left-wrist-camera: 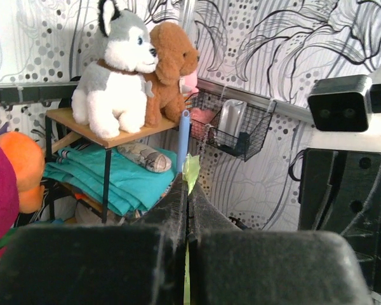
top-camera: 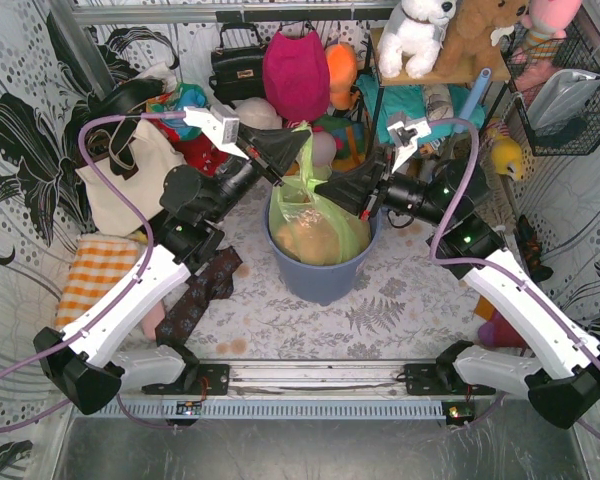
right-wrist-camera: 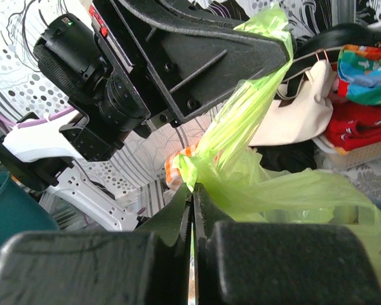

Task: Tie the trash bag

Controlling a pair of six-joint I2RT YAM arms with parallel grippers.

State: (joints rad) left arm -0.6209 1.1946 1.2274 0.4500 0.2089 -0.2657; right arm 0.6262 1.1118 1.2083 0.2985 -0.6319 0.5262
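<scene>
Tightly, trash bag pinched by left claw

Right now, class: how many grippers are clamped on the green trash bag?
2: left gripper on the upper tail of the trash bag, right gripper on its bunched neck below.

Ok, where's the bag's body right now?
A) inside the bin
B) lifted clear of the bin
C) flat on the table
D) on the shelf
A: the filled body of the bag sits inside the bin, and only its top strips reach above the rim.
</scene>
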